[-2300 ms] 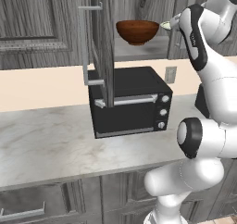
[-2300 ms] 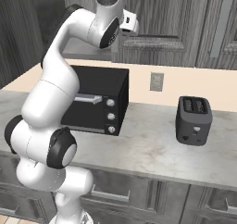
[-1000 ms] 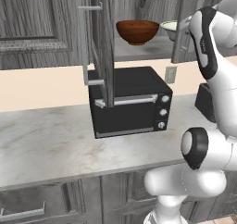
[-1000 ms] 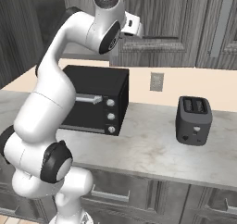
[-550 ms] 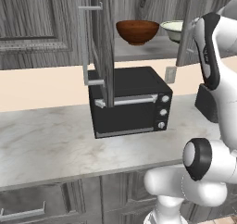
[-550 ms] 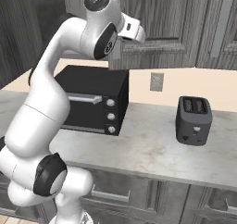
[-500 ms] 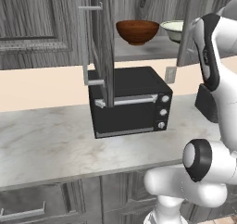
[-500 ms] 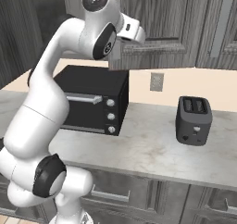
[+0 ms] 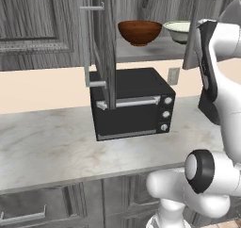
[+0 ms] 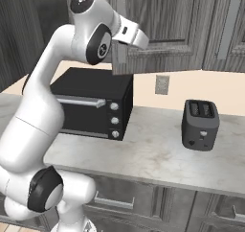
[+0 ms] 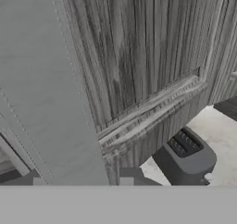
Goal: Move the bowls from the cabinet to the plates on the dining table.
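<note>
Left base view: the cabinet (image 9: pixel 141 15) stands open above the counter, its door (image 9: pixel 104 38) swung out edge-on with a silver bar handle (image 9: pixel 87 45). On its shelf sit the reddish-brown wooden bowl (image 9: pixel 140 32) and, to its right, the pale cream-green bowl (image 9: pixel 179 30), partly hidden by the right-hand cabinet door. Below them a black toaster oven (image 9: pixel 133 108) rests on the marble counter (image 9: pixel 47 147).

Right base view: the arm (image 10: pixel 43 111) reaches up to the cabinet door's edge (image 10: pixel 119 32); the hand ends there and its jaws are hidden. A dark toaster (image 10: pixel 200 124) stands on the counter, well right of the toaster oven (image 10: pixel 93 101).

Hand view: dark wood-grain cabinet panelling (image 11: pixel 148 56) sits close ahead, with the toaster (image 11: pixel 187 156) below. Whether the pincer is parted or closed, I cannot tell; the cabinet door's grey handle is seen between its fingers.
</note>
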You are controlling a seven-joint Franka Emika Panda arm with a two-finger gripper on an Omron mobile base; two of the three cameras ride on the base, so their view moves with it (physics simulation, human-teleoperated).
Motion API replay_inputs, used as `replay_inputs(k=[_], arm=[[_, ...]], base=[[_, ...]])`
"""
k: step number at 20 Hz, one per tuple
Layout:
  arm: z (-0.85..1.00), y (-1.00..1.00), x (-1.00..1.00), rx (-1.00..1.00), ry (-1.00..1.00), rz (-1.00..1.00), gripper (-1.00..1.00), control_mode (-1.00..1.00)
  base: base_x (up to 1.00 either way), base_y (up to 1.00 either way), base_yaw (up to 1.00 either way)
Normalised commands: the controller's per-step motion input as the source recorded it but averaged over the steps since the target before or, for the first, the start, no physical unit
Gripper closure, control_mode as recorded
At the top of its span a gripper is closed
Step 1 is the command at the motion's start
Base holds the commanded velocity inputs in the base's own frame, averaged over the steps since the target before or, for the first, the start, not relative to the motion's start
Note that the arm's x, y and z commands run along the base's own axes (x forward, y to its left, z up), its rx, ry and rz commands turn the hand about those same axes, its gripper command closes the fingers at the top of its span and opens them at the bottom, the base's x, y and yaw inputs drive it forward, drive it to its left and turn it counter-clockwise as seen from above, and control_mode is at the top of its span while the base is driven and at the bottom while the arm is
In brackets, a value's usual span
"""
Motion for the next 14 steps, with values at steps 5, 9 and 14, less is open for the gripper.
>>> replay_inputs(k=[5, 9, 14], arm=[[-0.19, -0.77, -0.32, 0.00, 0.00, -0.16, 1.00, -1.00], [-0.26, -0.85, -0.40, 0.00, 0.00, -0.17, 1.00, -1.00], [-0.29, -0.88, -0.45, 0.00, 0.00, -0.16, 1.00, -1.00]], base=[[0.00, 0.00, 0.00], [0.00, 0.00, 0.00], [0.00, 0.00, 0.00]])
